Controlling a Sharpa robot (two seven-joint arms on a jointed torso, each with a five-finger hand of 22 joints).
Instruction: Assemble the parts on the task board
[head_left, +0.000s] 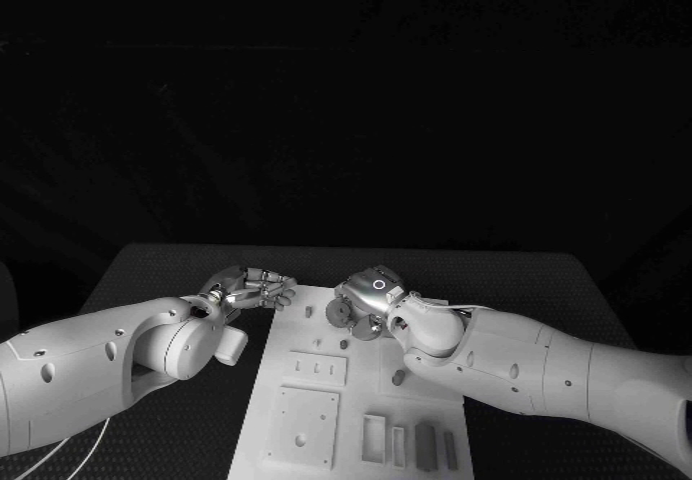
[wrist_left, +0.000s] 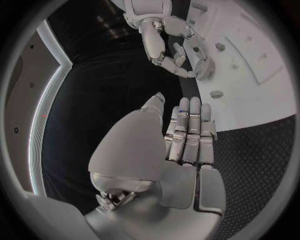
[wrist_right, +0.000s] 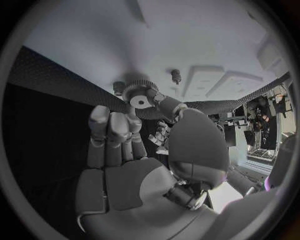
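The white task board (head_left: 368, 390) lies in the middle of the black table. My right hand (head_left: 369, 293) hovers over its far end, and its thumb and a fingertip pinch a toothed gear (wrist_right: 140, 94) with a pale hub; the other fingers (wrist_right: 111, 134) lie curled side by side. In the head view the gear (head_left: 342, 312) shows just under that hand. Two small pegs (wrist_right: 176, 76) stand in the board close to it. My left hand (head_left: 253, 288) hangs at the board's far left corner, its fingers (wrist_left: 189, 135) straight and holding nothing.
The round shape beside the right wrist is my right thumb. Nearer me the board carries two square plates (head_left: 303, 428), several upright narrow blocks (head_left: 426, 445) and a small peg (head_left: 400, 378). Black matting (head_left: 173, 270) surrounds the board.
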